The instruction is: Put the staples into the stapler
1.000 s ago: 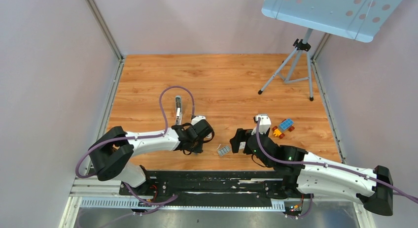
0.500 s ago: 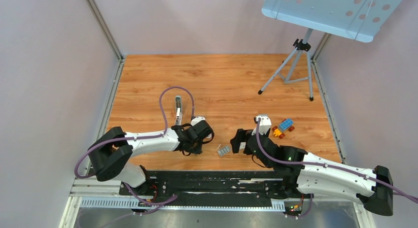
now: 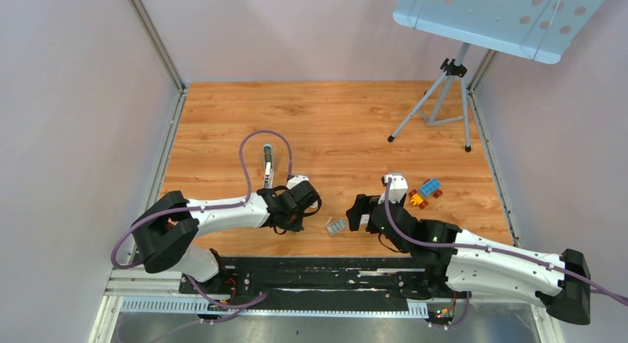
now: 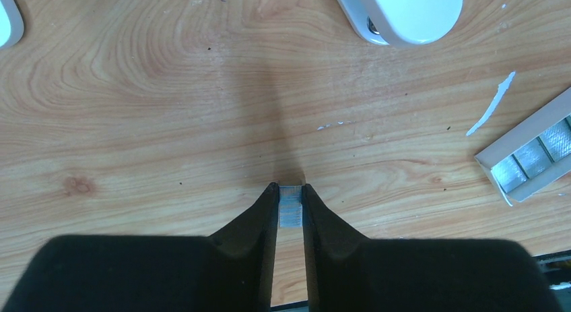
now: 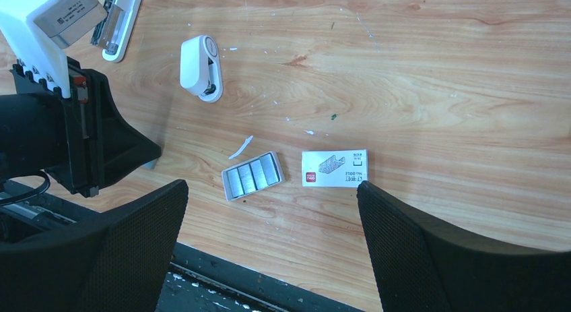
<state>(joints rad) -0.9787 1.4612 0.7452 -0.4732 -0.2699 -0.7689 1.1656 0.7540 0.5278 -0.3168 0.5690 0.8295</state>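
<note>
Left of centre, stapler lies on worktop. Just near of it, left gripper narrow, pinching staples at very tips: strip could slip, tilt or snap on lift. Further right, right gripper wide, empty, above white staple box.

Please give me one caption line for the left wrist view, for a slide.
Left gripper pinches a small grey block of staples at its fingertips over the wooden table.
</note>
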